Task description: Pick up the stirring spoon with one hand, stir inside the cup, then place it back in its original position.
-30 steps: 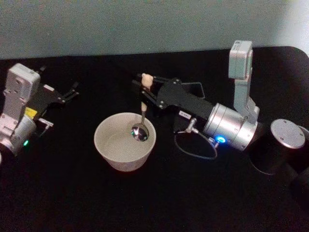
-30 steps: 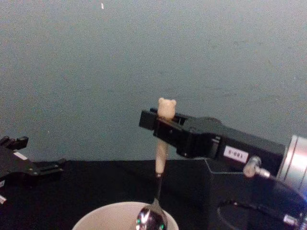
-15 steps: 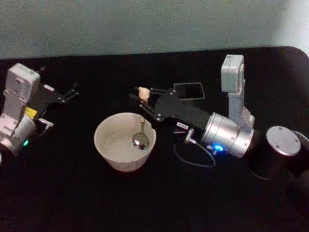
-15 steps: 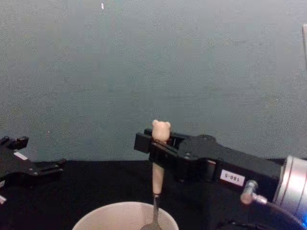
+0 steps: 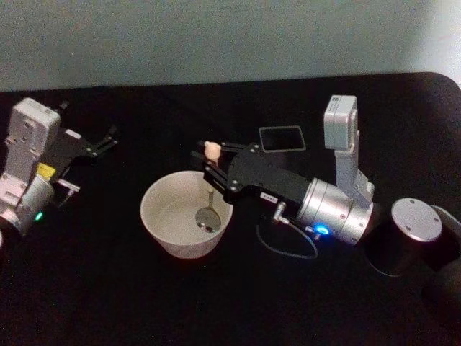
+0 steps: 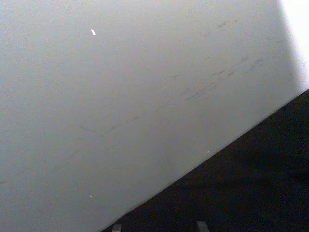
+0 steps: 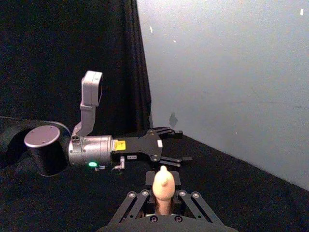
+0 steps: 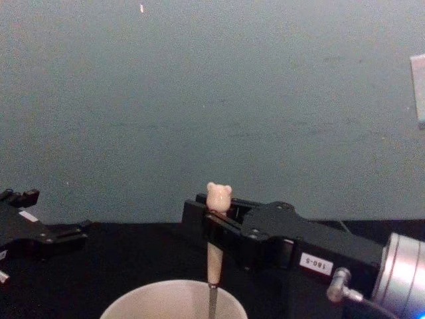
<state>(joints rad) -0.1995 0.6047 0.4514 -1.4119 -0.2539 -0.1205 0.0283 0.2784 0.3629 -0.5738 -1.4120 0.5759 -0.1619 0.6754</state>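
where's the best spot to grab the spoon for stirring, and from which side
Grip the upper wooden handle, just under the bear head, from the side. The spoon stands upright, bowl down in the cup, so a level pinch, as the right gripper has, stays above the rim.

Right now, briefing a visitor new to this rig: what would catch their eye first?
The right gripper, shut on the stirring spoon, holds its bowl down inside the cream cup at mid-table, the bear head poking up above the grip. The dark square holder stands behind them, and the left gripper sits idle at far left.
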